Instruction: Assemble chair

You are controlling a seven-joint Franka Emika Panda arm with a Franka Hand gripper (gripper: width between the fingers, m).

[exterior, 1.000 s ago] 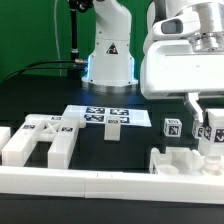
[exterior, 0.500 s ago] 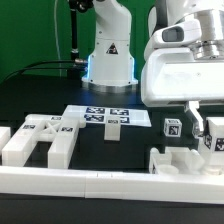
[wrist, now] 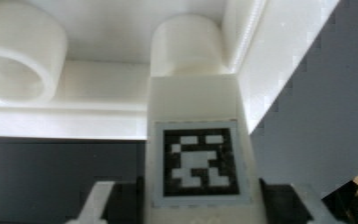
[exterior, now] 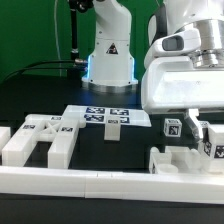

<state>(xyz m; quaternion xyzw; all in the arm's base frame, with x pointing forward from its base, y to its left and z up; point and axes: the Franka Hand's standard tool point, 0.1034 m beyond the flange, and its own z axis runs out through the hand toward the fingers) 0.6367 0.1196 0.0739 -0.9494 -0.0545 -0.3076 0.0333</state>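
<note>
My gripper [exterior: 205, 138] is at the exterior view's right, shut on a white chair leg [exterior: 211, 148] that carries a black-and-white tag. In the wrist view the leg [wrist: 197, 110] runs out from between the fingers [wrist: 105, 205], and the gripper [wrist: 194, 205] grips its tagged end. Its far end sits in a white round part, beside another with a hole [wrist: 23, 68]. The leg stands in a low white chair part [exterior: 178, 160] near the front right. A large white chair piece [exterior: 40, 140] lies at the front left.
The marker board [exterior: 92, 115] lies mid-table with a small white tagged part [exterior: 113, 126] on it. Another tagged white part [exterior: 172, 127] stands to its right. A long white rail [exterior: 90, 185] runs along the front. The robot base [exterior: 108, 55] stands at the back.
The gripper has come down a little with the leg in it, toward the low white part at the front right. Nothing else has moved.
</note>
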